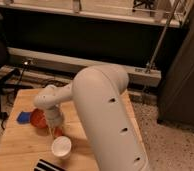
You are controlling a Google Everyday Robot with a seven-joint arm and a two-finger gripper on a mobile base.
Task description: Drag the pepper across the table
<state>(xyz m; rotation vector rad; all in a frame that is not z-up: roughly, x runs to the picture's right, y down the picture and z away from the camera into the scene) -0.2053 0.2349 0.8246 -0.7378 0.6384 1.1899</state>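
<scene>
Gripper (53,128) low over the counter (17,150), between bowl (36,119) and cup (61,147); clenched or released, I can't tell. The pepper (58,132) lies at its tip, on the cup side, long axis unclear.

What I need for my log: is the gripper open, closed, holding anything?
Gripper: cannot be told; it sits low over the table, between bowl and white cup.
</scene>
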